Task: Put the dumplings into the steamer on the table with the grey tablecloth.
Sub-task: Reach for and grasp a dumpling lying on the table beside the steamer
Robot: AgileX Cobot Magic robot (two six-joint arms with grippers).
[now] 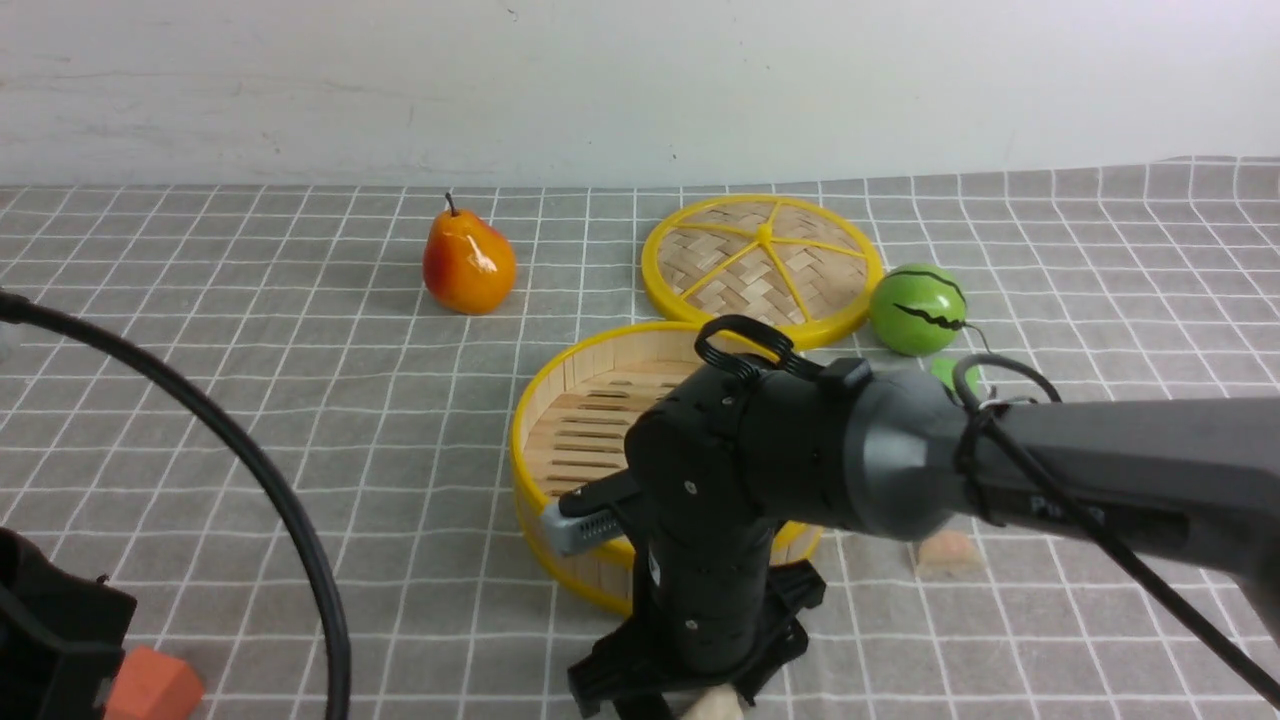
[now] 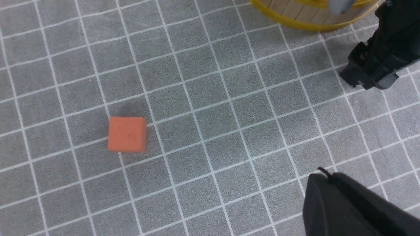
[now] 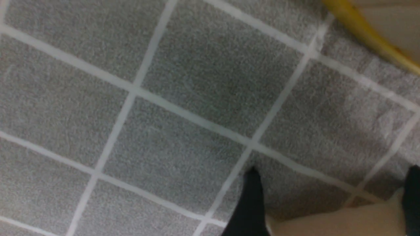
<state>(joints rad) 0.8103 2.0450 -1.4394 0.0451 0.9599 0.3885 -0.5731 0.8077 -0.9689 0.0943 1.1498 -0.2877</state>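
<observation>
Right wrist view has the white dumpling (image 3: 328,219) lying on the grey tablecloth (image 3: 183,108) between the two black fingers (image 3: 251,203) of the right gripper (image 3: 333,170). The dumpling reaches from one finger to the other and seems to touch both. The fingers stand fairly wide, but the picture is blurred and cut off, so it cannot be told whether they squeeze the dumpling. The yellow bottom rim of the steamer (image 3: 370,36) is near.

Front view shows this dumpling at the lower edge, under the down-pointing right gripper, at 6 o'clock from the steamer and outside its wall. The pink dumpling (image 1: 945,553) lies on the cloth at 4 o'clock from the steamer, near it and also outside.

The woven lid (image 1: 760,260) lies flat at 1 o'clock, with a green striped ball (image 1: 918,308) just beside it at 2 o'clock. A pear (image 1: 468,262) stands at 10 o'clock. An orange block (image 1: 150,688) sits well apart at 8 o'clock, well below the left gripper (image 1: 60,640). The left gripper's fingers are shut.
</observation>
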